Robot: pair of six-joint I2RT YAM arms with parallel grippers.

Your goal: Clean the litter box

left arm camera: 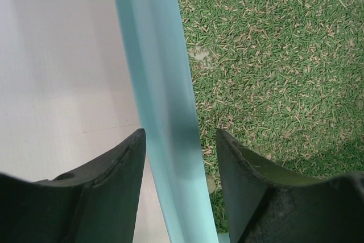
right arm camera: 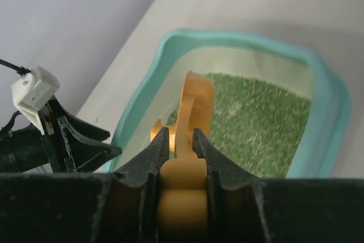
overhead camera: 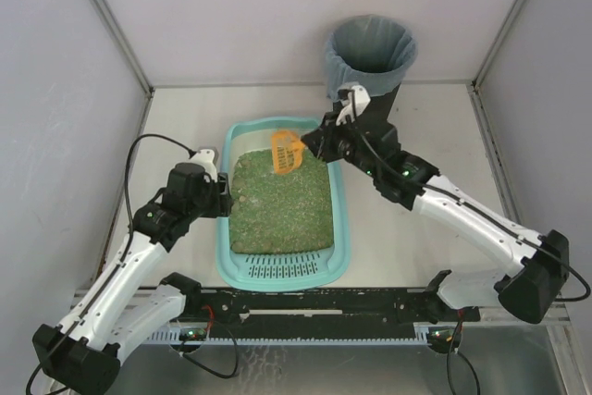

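The litter box (overhead camera: 224,238) is a light-teal tray holding green litter (overhead camera: 282,201), with a slotted grate at its near end. My left gripper (overhead camera: 225,193) is open and straddles the box's left rim (left arm camera: 153,55), one finger outside and one over the litter (left arm camera: 273,55). My right gripper (overhead camera: 319,141) is shut on the handle of the orange slotted scoop (overhead camera: 286,152). It holds the scoop above the far end of the box. In the right wrist view the scoop (right arm camera: 193,101) hangs over the litter (right arm camera: 256,123) inside the rim (right arm camera: 227,38).
A black round bin with a grey-blue bag (overhead camera: 370,48) stands behind the box at the back right. White walls close in the table on three sides. A small pale lump (left arm camera: 211,184) lies in the litter beside the left rim.
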